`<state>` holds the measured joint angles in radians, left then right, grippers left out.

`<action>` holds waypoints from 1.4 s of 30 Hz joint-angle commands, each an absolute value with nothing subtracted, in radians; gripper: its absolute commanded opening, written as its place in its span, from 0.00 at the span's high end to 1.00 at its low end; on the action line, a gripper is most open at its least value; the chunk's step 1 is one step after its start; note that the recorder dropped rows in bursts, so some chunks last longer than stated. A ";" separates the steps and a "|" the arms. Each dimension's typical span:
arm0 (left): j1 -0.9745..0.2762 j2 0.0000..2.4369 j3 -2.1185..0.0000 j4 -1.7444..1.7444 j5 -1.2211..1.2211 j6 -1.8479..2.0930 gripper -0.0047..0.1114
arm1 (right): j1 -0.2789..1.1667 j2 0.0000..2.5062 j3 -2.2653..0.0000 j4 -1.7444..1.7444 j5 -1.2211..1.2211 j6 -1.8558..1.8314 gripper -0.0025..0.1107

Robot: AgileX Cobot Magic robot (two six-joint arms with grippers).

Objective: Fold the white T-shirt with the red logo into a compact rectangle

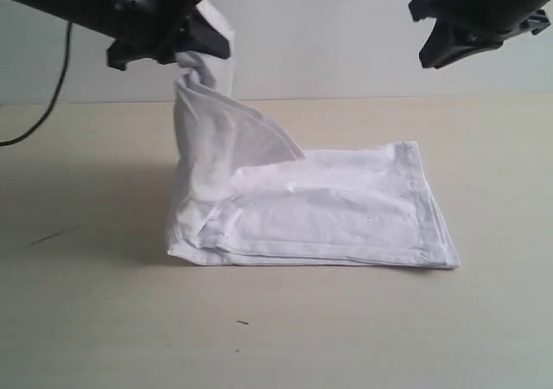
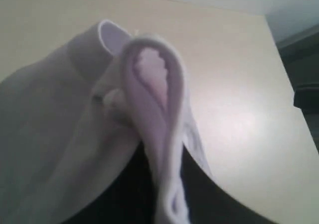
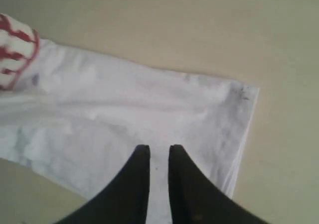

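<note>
— Where is it?
— The limp white cotton T-shirt (image 1: 346, 212) lies half-folded mid-bench (image 1: 86, 320). My left fingers (image 1: 200, 45) pinch its raised left end; my right fingers (image 1: 439, 36) hang slightly parted, empty.
— Handling?
— Light, floppy. I'd grip the doubled edges.

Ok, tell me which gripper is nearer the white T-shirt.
Left. The left gripper grips a lifted fold of the white T-shirt; the right gripper hangs above its flat end, apart.
</note>
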<state>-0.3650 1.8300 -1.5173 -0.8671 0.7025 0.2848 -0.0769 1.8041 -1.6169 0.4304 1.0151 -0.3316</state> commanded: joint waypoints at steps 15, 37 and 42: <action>-0.791 2.282 -1.895 -0.855 0.640 0.475 0.96 | -0.101 1.573 -1.621 0.577 1.061 -0.404 0.70; -0.668 2.181 -1.941 -0.191 0.868 0.065 0.45 | -0.129 1.664 -1.467 0.521 1.012 -0.417 0.70; -0.603 2.093 -1.864 -0.188 0.882 0.065 0.48 | -0.200 1.673 -1.324 0.523 0.957 -0.400 0.64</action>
